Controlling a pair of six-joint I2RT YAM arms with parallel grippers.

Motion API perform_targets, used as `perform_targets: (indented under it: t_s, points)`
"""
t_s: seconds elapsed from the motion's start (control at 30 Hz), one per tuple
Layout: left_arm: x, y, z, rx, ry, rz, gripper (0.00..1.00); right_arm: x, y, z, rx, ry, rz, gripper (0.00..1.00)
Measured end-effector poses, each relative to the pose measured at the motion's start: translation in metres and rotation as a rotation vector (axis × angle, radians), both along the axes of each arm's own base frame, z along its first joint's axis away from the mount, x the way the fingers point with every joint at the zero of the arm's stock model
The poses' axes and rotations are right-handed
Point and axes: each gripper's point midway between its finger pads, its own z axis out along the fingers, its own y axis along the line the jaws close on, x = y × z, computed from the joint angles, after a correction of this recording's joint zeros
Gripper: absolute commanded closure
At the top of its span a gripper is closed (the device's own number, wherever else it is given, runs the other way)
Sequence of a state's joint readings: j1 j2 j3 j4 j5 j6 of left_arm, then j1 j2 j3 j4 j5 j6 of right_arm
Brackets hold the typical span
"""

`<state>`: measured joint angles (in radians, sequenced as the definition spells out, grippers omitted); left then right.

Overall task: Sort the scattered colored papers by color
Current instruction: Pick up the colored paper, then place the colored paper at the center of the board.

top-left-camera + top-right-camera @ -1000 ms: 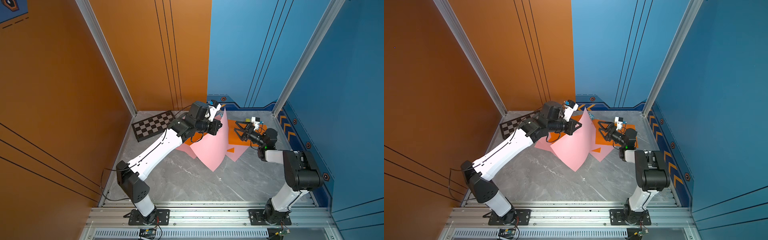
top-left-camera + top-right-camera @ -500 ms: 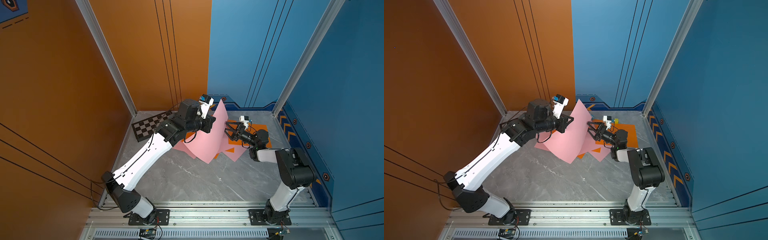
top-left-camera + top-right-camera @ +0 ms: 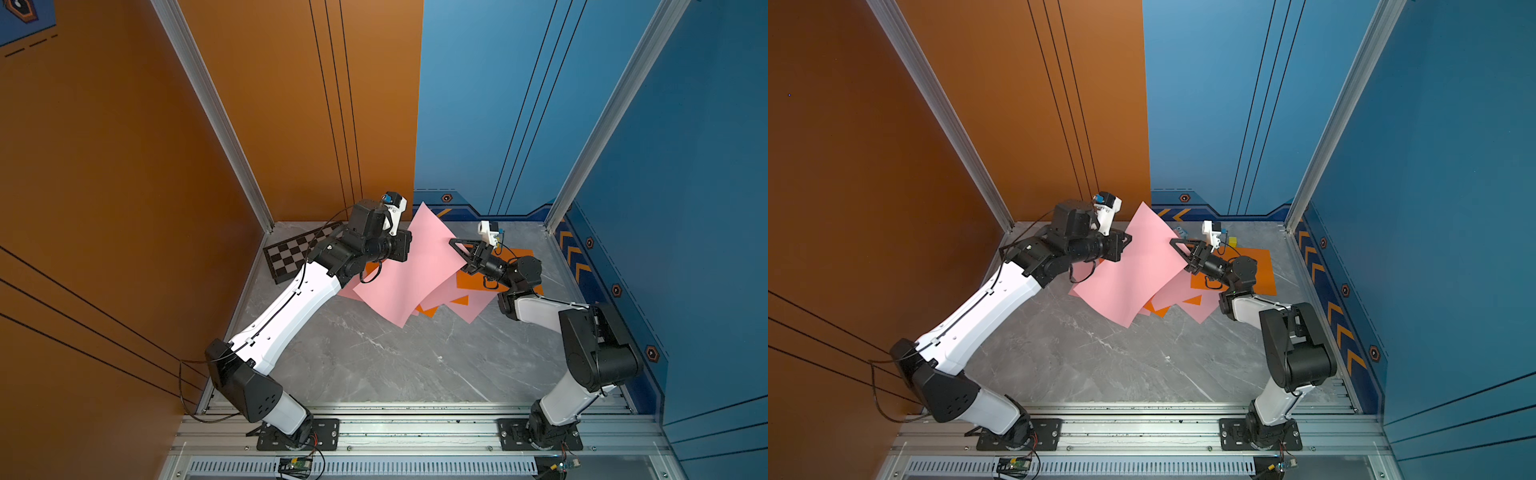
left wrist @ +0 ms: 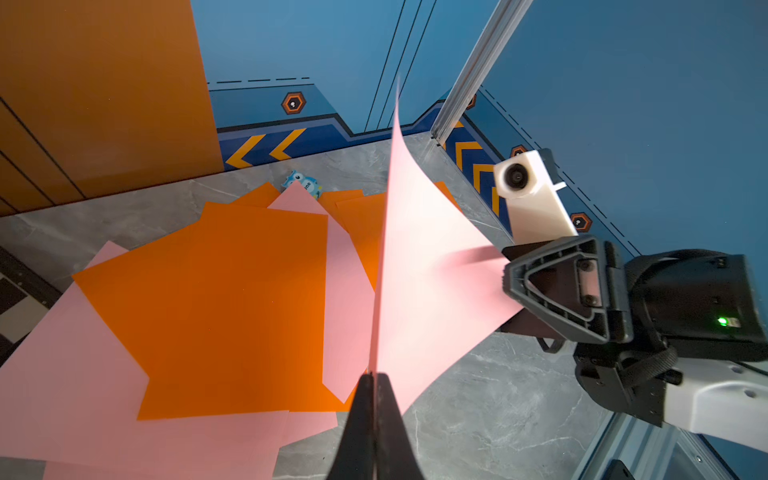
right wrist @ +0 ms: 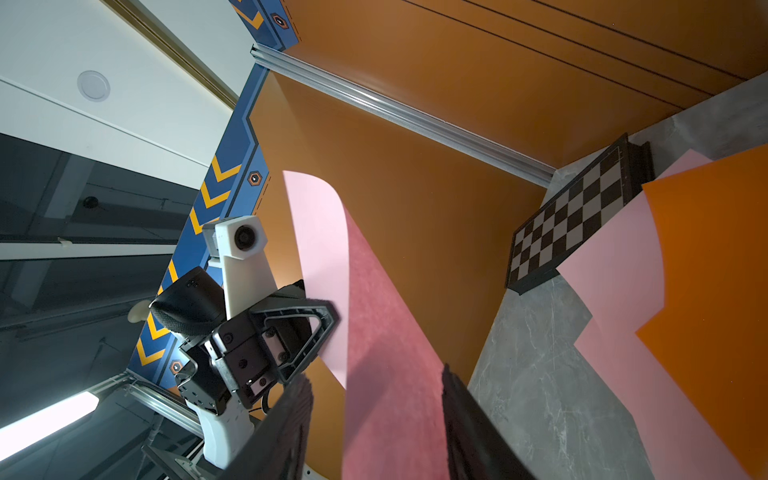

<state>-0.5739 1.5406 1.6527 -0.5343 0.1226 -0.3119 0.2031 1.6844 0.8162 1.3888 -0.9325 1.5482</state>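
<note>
- Item: lifted pink sheet (image 3: 419, 266), 1 piece. It is held up on edge over the far middle of the table (image 3: 395, 365) and curls; whether its low corner touches the table cannot be told.
- Left jaws: together, clamped on the sheet's left edge.
- Right jaws: apart, 1 finger on each side of the sheet's right edge, not pressing it.
- Remaining stock: orange sheets (image 4: 216, 299) and pink sheets (image 4: 75, 374), flat on the table beneath, overlapping and mixed.
- Not stock: checkered board (image 3: 299, 253), far left.
- Step in hand (judged): a 2nd grip on the lifted sheet, for a shared carry or a handover.
- Method (advised): bring the right jaws together squarely, well past the paper's edge.
- Method (advised): keep the left clamp firm until the right pinch holds.
- Caution: thin paper creases or tears, so the 2 arms should not pull against each other.
- Caution: carry the hanging corner clear of the pile, or loose sheets may drag along.
</note>
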Motion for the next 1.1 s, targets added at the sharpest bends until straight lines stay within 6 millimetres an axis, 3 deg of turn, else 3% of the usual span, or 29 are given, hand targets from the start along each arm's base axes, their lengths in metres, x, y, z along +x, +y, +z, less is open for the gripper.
perform_targets:
  t_s: [0.13,0.27,0.4,0.6,0.73,0.87,0.9,1.0,1.1]
  points:
    - [0.003,0.006,-0.011,-0.004,0.032,0.026,1.0,0.0,0.0,0.0,-0.001,-0.001,-0.002,0.63]
    - [0.002,0.006,-0.015,-0.013,0.047,0.028,1.0,0.002,0.0,-0.006,-0.018,0.004,-0.008,0.62]
    - [-0.001,0.009,-0.011,-0.029,0.047,0.038,1.0,0.005,0.001,-0.024,-0.062,0.038,-0.022,0.61]
    - [-0.003,0.016,-0.001,-0.06,0.027,0.054,1.0,0.01,0.002,-0.058,-0.168,0.108,-0.043,0.83]
    - [-0.003,0.019,-0.006,-0.064,0.033,0.062,1.0,0.006,0.004,-0.062,-0.224,0.106,-0.052,1.0]
    - [-0.004,0.028,-0.018,-0.054,0.055,0.081,1.0,-0.001,0.012,-0.06,-0.285,0.089,-0.04,1.0]
    - [-0.004,0.031,-0.021,-0.052,0.061,0.089,0.97,-0.002,0.015,-0.059,-0.305,0.086,-0.036,1.0]
    - [-0.008,0.05,-0.029,-0.052,0.077,0.127,0.48,-0.006,0.029,-0.051,-0.399,0.053,-0.022,1.0]
    - [-0.014,0.08,-0.034,-0.062,0.081,0.194,0.08,-0.015,0.05,-0.033,-0.512,-0.022,0.01,1.0]
